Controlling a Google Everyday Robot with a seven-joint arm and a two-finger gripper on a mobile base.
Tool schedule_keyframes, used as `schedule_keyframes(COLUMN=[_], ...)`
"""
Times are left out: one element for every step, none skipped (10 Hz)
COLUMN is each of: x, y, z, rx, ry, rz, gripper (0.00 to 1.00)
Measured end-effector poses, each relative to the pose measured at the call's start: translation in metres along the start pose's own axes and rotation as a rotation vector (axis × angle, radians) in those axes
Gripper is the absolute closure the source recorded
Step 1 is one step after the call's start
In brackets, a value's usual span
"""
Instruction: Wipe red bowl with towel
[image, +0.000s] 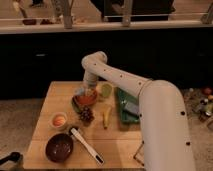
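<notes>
Dim, warm light falls from above on the wooden table (117, 140), the background is nearly black, everything looks soft and blurred, and the gripper (88, 93) over the red bowl (85, 99) is indistinct.
</notes>
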Motion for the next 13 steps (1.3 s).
schedule_keyframes(x=[0.009,0.018,0.023,0.021,0.015,0.013,0.012,0.009,0.006,0.006,0.007,0.008,0.009], y=[0.002,0.008,0.015,0.017,0.015,0.009,0.003,-0.002,-0.006,-0.014,-0.023,-0.031,-0.037], z=[0.000,0.000,0.000,0.002,0.005,0.009,0.011,0.014,0.015,0.017,0.020,0.022,0.023], rx=[-0.006,-0.014,-0.022,-0.028,-0.032,-0.036,-0.037,-0.043,-0.044,-0.047,-0.049,-0.052,-0.058], ry=[-0.001,0.000,-0.003,-0.010,-0.021,-0.029,-0.037,-0.042,-0.046,-0.049,-0.052,-0.055,-0.055], rz=[0.009,0.017,0.023,0.023,0.018,0.017,0.017,0.014,0.011,0.013,0.019,0.025,0.030], gripper=[1.00,1.00,1.00,1.00,1.00,1.00,1.00,1.00,1.00,1.00,1.00,1.00,1.00])
